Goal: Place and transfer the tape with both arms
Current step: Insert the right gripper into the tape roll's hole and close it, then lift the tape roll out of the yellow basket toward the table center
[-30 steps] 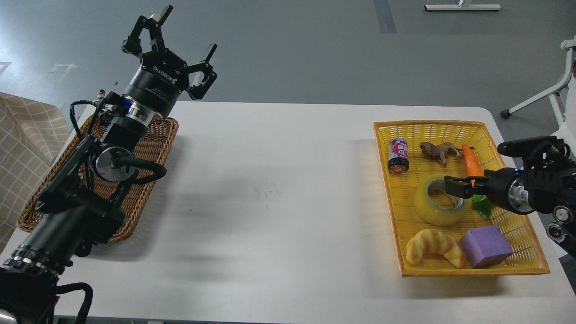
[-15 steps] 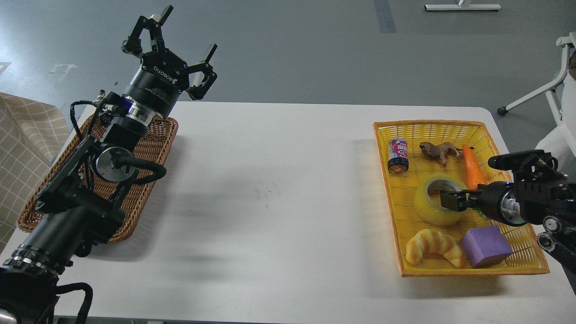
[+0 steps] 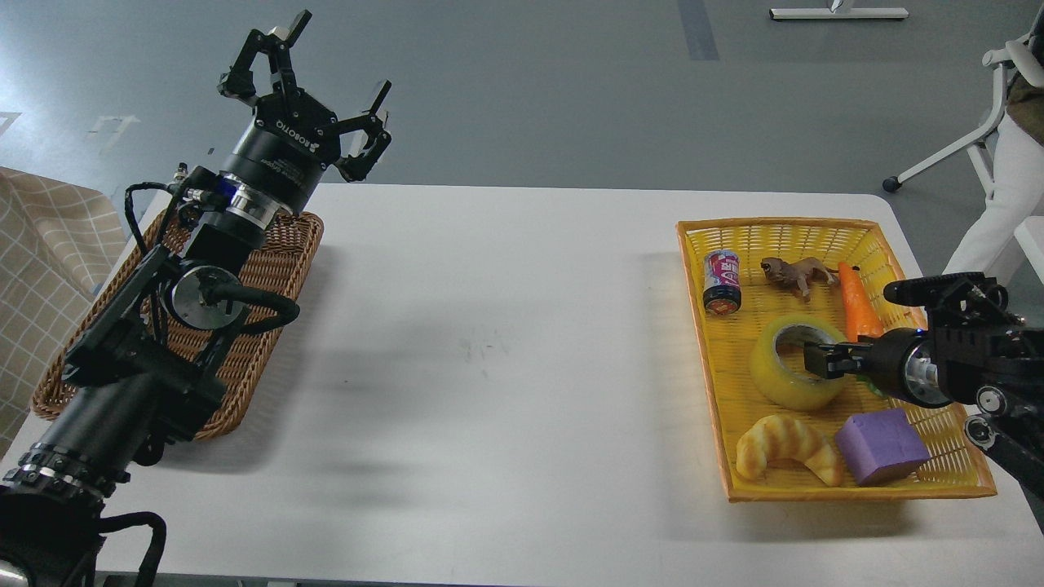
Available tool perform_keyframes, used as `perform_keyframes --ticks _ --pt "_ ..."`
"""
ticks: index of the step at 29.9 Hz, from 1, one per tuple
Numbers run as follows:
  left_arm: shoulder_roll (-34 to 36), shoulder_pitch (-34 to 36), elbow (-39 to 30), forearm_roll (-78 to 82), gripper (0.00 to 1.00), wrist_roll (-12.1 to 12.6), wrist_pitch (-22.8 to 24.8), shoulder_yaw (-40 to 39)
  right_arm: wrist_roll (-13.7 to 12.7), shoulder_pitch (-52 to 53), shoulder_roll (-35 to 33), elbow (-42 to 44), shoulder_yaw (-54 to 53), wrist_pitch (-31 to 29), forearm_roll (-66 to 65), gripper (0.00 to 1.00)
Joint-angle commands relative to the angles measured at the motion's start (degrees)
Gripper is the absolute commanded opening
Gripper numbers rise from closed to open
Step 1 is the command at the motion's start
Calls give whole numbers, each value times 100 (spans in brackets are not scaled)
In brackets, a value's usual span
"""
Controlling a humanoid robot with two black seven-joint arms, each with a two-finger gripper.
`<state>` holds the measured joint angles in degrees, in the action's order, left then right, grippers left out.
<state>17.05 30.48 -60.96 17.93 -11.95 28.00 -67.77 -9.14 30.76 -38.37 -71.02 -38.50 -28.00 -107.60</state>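
The tape (image 3: 781, 381), a thick translucent yellow roll with a grey-white core, lies flat in the middle of the yellow plastic basket (image 3: 711, 408) on the right of the table. My right gripper (image 3: 822, 359) comes in from the right and sits low at the roll's right wall, its dark fingers at the rim of the core. I cannot tell its fingers apart or whether they grip the roll. My left gripper (image 3: 306, 86) is open and empty, held high above the far end of the brown wicker basket (image 3: 277, 261) at the left.
The yellow basket also holds a drink can (image 3: 722, 281), a toy lion (image 3: 798, 273), a carrot (image 3: 856, 306), a croissant toy (image 3: 785, 447) and a purple block (image 3: 881, 447). The white table (image 3: 506, 342) lies between the baskets. A chair and a person stand at far right.
My right gripper has dropped lower and slid slightly left to the tape's right wall, then held about still. The tape and my left arm have barely moved.
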Motion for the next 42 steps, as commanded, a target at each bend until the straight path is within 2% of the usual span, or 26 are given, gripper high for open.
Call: perform_keyframes --ticks 1,8,19,28,31,39,42 --pt "0 -7 6 0 98 -1 0 0 0 0 49 9 1 0 20 0" --pt "0 -16 14 0 98 -1 0 0 18 52 -4 -131 -26 0 55 0" --pt "9 -25 14 0 98 -1 0 -26 18 360 -654 -1379 -272 0 169 0" --pt "18 -33 14 0 98 -1 0 -61 18 1343 -681 -1520 -378 0 864 0" --pt "18 -33 14 0 98 -1 0 -61 18 1529 -497 -1502 -369 0 916 0" --pt "18 -33 14 0 98 -1 0 -61 -8 1977 619 -1248 -255 0 943 0" --pt "18 -33 14 0 98 -1 0 -61 -35 2205 988 -1020 114 0 943 0"
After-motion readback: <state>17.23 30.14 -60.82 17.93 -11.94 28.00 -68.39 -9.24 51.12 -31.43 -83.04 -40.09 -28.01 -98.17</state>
